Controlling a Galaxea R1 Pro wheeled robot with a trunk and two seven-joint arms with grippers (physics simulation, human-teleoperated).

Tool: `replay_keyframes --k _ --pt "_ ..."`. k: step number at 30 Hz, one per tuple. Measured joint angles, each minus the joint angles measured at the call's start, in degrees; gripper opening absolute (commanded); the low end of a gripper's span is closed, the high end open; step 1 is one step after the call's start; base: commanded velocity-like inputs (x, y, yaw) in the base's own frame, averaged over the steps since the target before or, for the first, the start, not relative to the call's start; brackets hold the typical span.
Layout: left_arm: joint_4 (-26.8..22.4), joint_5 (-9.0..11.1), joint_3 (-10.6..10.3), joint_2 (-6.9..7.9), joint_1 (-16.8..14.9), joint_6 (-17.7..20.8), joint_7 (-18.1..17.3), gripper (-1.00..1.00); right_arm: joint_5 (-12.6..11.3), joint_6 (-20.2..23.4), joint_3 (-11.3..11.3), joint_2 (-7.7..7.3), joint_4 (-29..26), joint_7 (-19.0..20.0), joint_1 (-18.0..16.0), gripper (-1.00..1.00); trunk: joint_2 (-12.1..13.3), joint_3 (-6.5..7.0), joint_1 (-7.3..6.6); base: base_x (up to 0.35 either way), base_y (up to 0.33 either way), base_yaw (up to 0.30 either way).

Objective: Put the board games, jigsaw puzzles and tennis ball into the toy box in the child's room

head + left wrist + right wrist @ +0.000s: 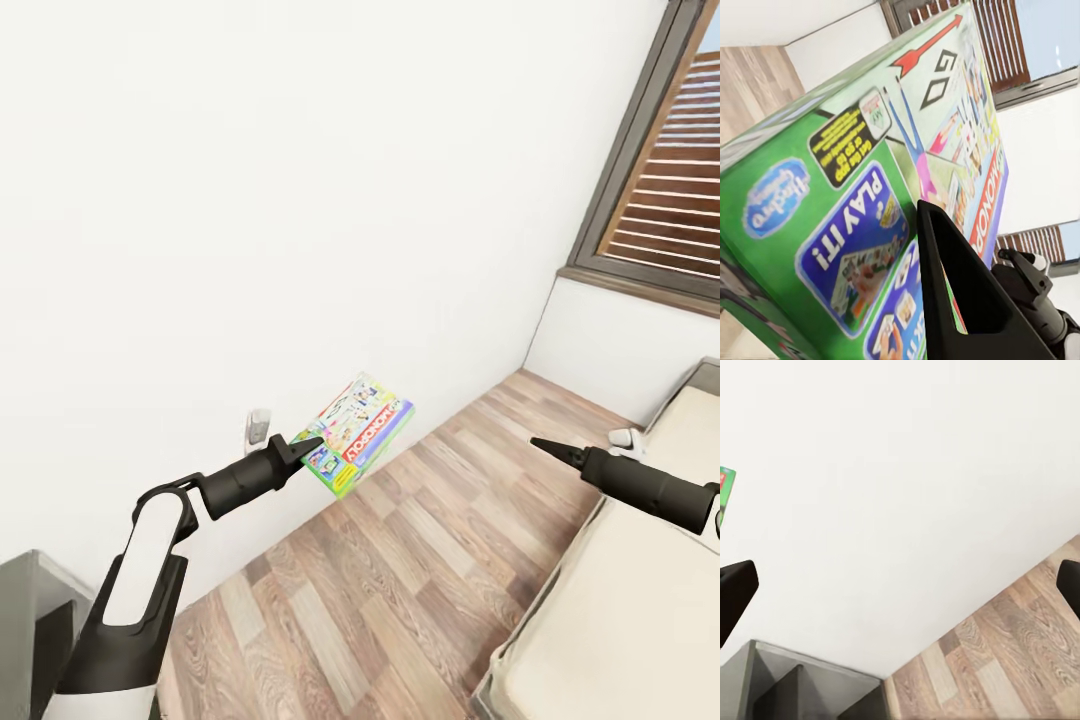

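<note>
My left gripper [305,445] is shut on one edge of the white-and-green Monopoly board game [360,432], which hangs tilted in the air above the wood floor, close to the white wall. In the left wrist view the box [870,172] fills the picture, with one black finger [960,292] lying across its printed lid. A green corner of the box [726,491] also shows in the right wrist view. My right gripper [548,445] hovers open and empty over the edge of the bed [640,600], its fingertips [735,592] wide apart. The toy box and table are out of view.
A dark grey cabinet [30,620] stands at the lower left by the wall, seen too as shelving [795,682]. The white wall sits just behind the box. A window with brown slats [665,180] is at the upper right. Wood plank floor [400,560] lies between wall and bed.
</note>
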Motion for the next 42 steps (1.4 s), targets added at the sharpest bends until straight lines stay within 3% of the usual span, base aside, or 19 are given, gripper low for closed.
replay_keyframes --k 17,29,42 --pt "0.11 0.08 -0.08 -0.01 -0.05 0.01 -0.08 -1.0 0.02 -0.01 -0.06 -0.01 0.0 0.02 0.0 1.0 -0.01 1.22 -0.01 -0.292 0.0 0.163" --pt "-0.09 0.77 0.02 0.02 -0.04 0.25 -0.86 -1.0 0.06 0.0 -0.01 0.02 0.0 -0.18 -0.04 1.0 -0.01 1.6 -0.03 -0.066 0.0 0.155" --pt "-0.16 0.99 0.08 0.14 -0.03 0.32 -0.97 -1.0 0.15 0.0 0.22 0.05 0.0 -4.66 -0.76 1.0 -0.01 2.3 -0.03 -0.005 0.0 0.232"
